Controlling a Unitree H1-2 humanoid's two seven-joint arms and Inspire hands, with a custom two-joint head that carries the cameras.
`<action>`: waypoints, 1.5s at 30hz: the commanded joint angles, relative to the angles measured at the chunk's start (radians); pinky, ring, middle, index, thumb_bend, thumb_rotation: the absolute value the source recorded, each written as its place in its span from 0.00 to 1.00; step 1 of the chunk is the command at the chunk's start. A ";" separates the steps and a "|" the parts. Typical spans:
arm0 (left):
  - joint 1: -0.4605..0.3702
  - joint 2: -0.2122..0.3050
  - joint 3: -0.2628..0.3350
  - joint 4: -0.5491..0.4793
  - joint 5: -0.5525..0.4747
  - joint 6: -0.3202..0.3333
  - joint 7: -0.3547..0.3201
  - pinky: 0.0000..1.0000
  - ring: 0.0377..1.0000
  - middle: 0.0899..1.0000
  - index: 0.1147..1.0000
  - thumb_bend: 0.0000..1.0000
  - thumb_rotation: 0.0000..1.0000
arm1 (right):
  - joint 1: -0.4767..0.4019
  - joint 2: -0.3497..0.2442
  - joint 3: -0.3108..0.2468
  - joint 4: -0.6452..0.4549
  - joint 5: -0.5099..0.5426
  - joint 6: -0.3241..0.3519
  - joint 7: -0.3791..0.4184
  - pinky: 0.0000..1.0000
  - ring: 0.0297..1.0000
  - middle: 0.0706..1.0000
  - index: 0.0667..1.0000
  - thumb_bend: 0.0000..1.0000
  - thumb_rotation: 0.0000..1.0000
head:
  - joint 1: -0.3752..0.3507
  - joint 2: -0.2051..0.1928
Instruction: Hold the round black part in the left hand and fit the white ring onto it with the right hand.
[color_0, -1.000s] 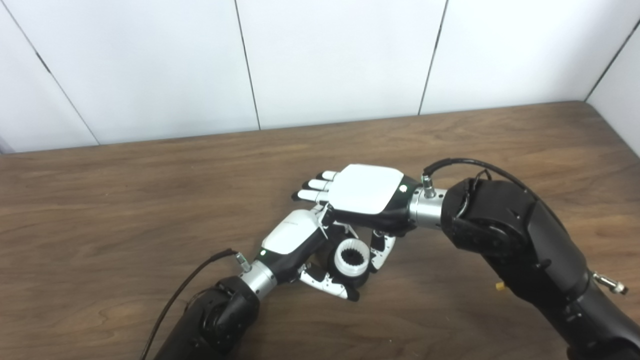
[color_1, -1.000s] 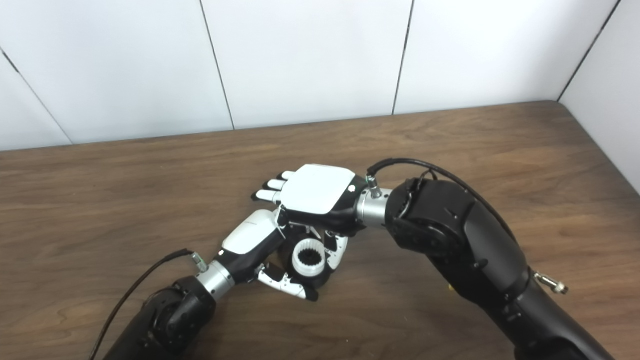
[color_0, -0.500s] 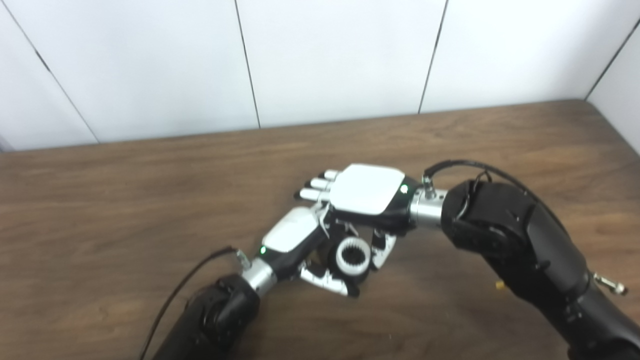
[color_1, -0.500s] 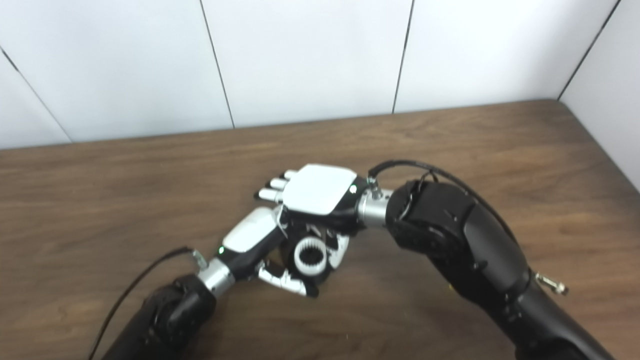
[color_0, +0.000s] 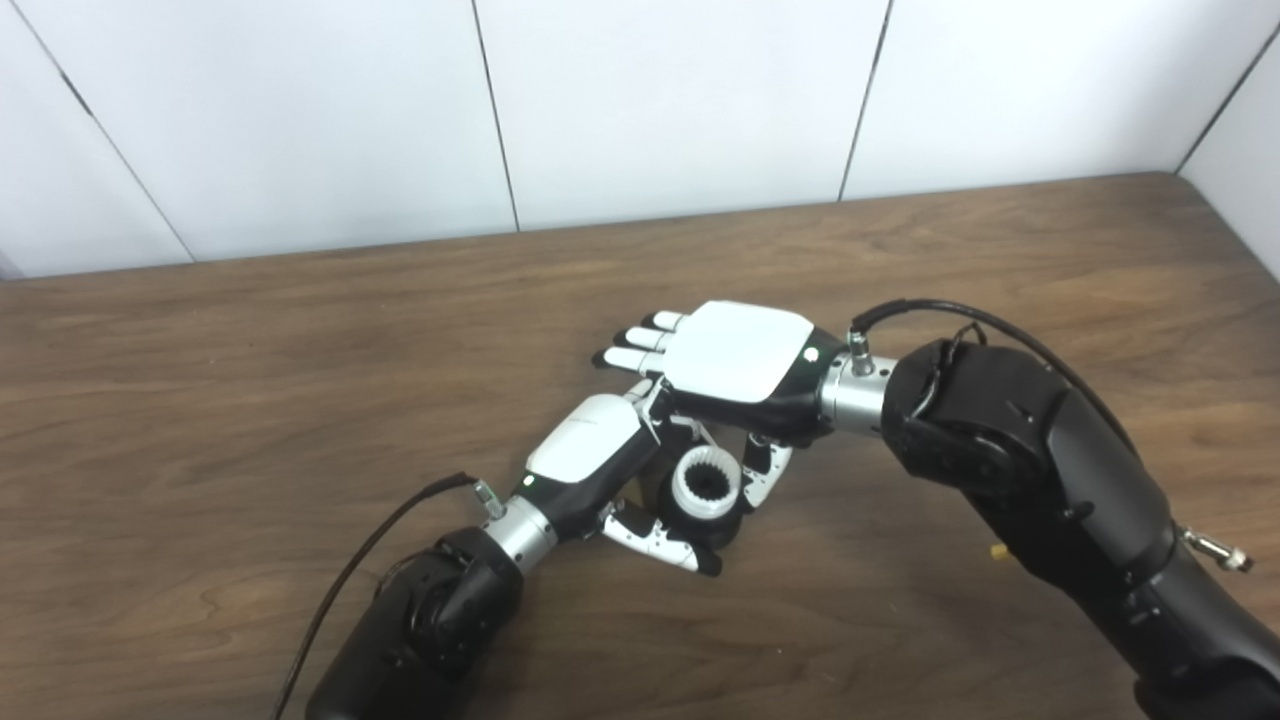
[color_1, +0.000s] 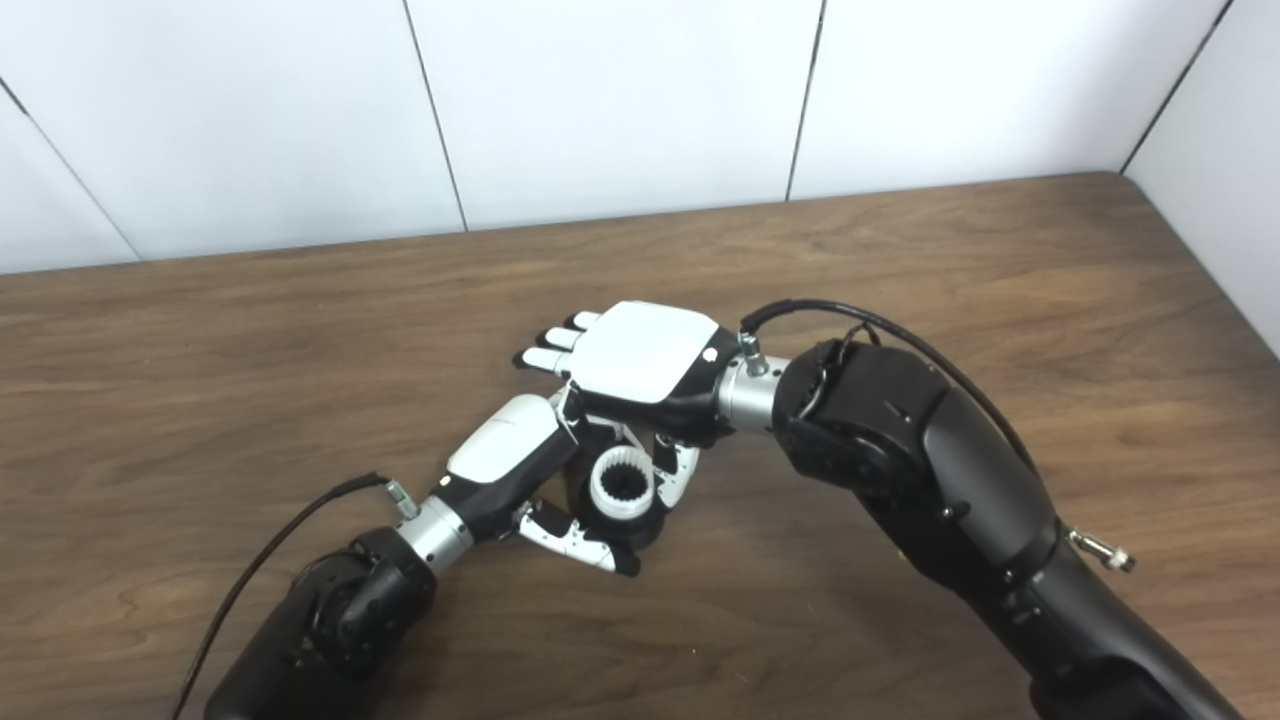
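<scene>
Both robot hands meet near the middle of the wooden table (color_0: 250, 340). Left robot hand (color_0: 600, 465) curls around the round black part (color_0: 690, 520), which carries the toothed white ring (color_0: 705, 490) on top. Right robot hand (color_0: 735, 365) hovers palm-down above, three fingers (color_0: 640, 345) extended, thumb (color_0: 755, 480) and bent index finger at the ring, seemingly fitting it onto the black part.

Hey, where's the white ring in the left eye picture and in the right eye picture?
Left eye view: white ring just right of centre, lower middle, between the two hands.
Right eye view: white ring just left of centre, same height.
Shared landmark: the right hand with its white back plate, directly above it.
</scene>
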 joint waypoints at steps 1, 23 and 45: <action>-0.007 -0.003 0.003 -0.028 0.003 -0.002 0.004 1.00 0.91 0.87 0.41 0.52 0.05 | -0.012 -0.002 -0.007 -0.013 -0.003 -0.004 -0.020 1.00 1.00 1.00 0.45 0.51 0.13 | -0.001 0.002; -0.002 -0.006 0.001 -0.037 0.007 0.011 -0.003 1.00 0.93 0.88 0.41 0.52 0.05 | 0.001 0.007 0.017 0.003 -0.039 -0.017 -0.040 1.00 1.00 1.00 0.45 0.51 0.13 | 0.000 0.008; 0.003 -0.010 -0.012 -0.041 0.019 0.020 0.008 1.00 0.92 0.89 0.41 0.52 0.05 | 0.009 0.016 0.041 0.027 -0.047 -0.018 -0.065 1.00 1.00 0.98 0.45 0.52 0.14 | 0.005 0.012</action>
